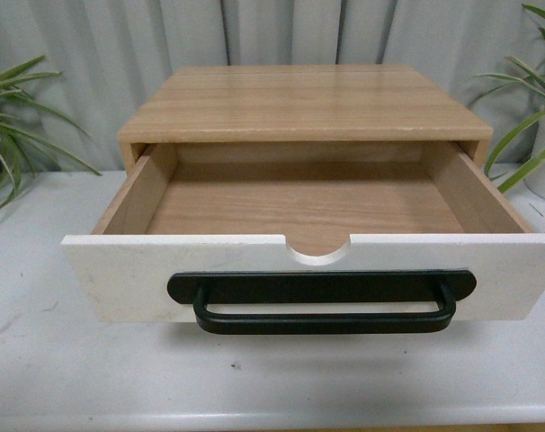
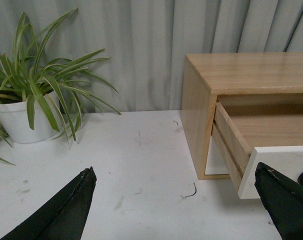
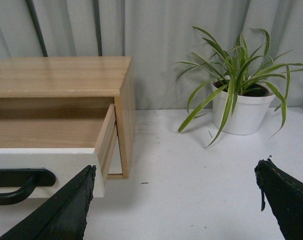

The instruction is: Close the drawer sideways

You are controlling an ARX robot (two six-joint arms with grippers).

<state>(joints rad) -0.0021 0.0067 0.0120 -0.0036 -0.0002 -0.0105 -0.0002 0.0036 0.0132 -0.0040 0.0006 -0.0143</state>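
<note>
While open wide from cabinet (image 1: 299, 103): white-fronted drawer (image 1: 254, 270), black handle (image 1: 322, 288).
Right corner cropped; left gripper (image 2: 175, 170), right gripper (image 3: 175, 167) flanking drawer, jaws splayed, empty.

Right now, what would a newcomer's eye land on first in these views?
The drawer stands pulled far out of the wooden cabinet at centre, white front and black handle nearest the camera. On the table, a left plant and a right plant flank it; the left claw and right claw are open, holding nothing.
</note>
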